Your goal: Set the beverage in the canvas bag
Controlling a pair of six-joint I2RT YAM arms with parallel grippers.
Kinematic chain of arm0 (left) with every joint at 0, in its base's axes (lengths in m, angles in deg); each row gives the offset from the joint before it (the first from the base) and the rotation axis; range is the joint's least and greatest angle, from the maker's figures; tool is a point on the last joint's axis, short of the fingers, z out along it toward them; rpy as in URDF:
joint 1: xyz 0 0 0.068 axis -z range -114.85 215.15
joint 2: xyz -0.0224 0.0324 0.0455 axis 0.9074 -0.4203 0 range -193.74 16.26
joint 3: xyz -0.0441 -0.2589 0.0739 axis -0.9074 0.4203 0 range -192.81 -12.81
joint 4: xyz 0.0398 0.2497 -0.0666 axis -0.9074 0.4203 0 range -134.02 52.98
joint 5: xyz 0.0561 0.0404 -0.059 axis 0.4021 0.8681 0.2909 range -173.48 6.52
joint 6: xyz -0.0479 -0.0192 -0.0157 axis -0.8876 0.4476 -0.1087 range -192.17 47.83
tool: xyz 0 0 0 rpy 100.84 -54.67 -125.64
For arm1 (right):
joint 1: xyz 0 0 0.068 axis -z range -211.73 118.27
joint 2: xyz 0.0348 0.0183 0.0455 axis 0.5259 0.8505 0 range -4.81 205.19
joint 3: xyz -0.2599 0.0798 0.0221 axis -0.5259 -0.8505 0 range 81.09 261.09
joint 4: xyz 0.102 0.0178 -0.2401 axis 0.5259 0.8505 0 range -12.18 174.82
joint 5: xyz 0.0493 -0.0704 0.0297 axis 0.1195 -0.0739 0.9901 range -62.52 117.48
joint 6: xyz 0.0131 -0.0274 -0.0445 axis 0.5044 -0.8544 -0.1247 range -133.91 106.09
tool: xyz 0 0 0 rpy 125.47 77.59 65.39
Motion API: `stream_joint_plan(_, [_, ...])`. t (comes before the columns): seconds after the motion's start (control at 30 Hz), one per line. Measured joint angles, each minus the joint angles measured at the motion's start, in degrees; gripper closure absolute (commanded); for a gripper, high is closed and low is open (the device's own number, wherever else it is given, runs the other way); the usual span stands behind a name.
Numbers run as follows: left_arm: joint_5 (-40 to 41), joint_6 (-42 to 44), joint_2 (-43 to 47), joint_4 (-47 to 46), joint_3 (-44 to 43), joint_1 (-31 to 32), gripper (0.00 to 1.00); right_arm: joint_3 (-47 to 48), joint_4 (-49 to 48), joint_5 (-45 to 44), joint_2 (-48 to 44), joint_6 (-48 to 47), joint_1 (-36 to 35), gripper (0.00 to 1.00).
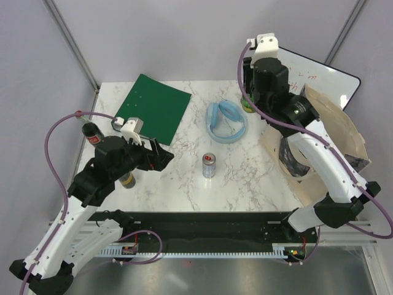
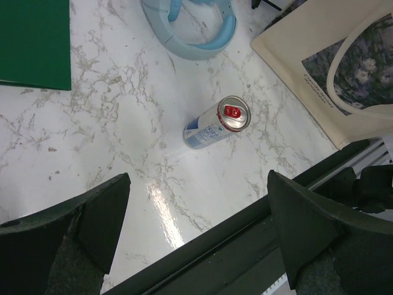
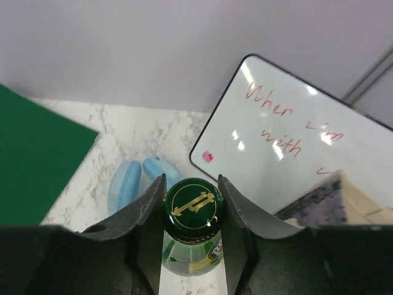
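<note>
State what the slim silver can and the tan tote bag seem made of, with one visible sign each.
Slim silver can: probably aluminium, shiny; gleaming top, red pull tab. Tan tote bag: apparently matte canvas; creased sides, looped strap.

Plain pale lilac-grey walls point(image 1: 184, 37) are enclosing a white marble-patterned table with grey veining point(image 1: 178, 178), with slim grey metal posts point(image 1: 68, 40) slanting up at its far corners. Light is glaring off the glossy tabletop.
</note>
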Motion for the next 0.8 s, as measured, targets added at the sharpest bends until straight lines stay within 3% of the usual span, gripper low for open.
stream_joint_plan(0.2, [-0.9,0.0,-0.4,-1.1,0.0,0.0,0.00,7.5,3.5,-6.6,-3.0,-3.0,1.7,1.00])
stream_joint_plan(0.43, [-1.9,0.1,-1.0,-1.6,0.0,0.0,0.00,10.3,7.3,-13.7,-7.2,-7.1,8.4,1.00])
stream_joint_plan(0.6, [-2.7,0.0,-1.1,-1.8,0.3,0.0,0.00,8.0,9.0,-13.6,-8.9,-6.9,15.8,1.00])
stream_joint_plan(0.8, [-3.3,0.0,-1.1,-2.1,0.9,0.0,0.00,-2.1,11.3,-6.3,-11.1,-2.4,27.0,1.00])
